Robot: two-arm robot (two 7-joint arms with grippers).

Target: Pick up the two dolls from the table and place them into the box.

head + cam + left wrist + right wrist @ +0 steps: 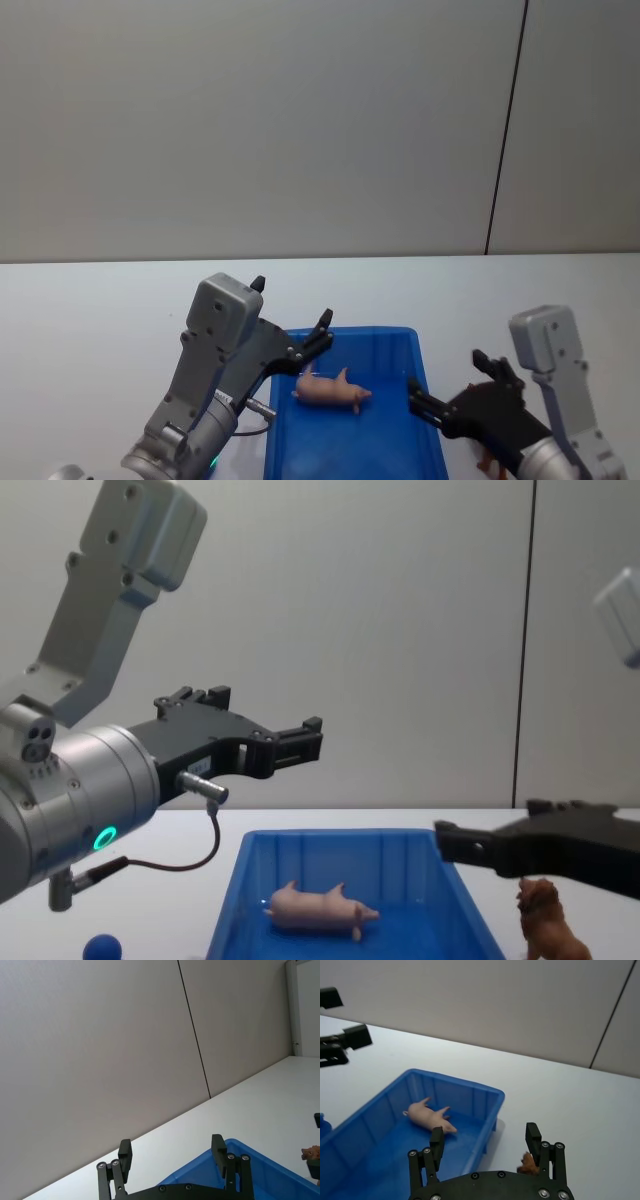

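Note:
The pale pink pig doll (332,390) (430,1116) (318,910) lies on its side inside the blue box (330,450) (465,1095) (340,855) (240,1160). The shaggy brown doll (550,925) (527,1162) (311,1152) stands on the white table just right of the box. My right gripper (447,377) (485,1132) (492,822) hovers open and empty over the box's right wall, with the brown doll close under its outer finger. Raised above the box's left side, my left gripper (292,302) (171,1145) (265,718) is open and empty.
A small blue ball (102,947) rests on the table (90,300) left of the box. A plain grey wall stands behind the table. Bare white tabletop stretches beyond the box and to both sides.

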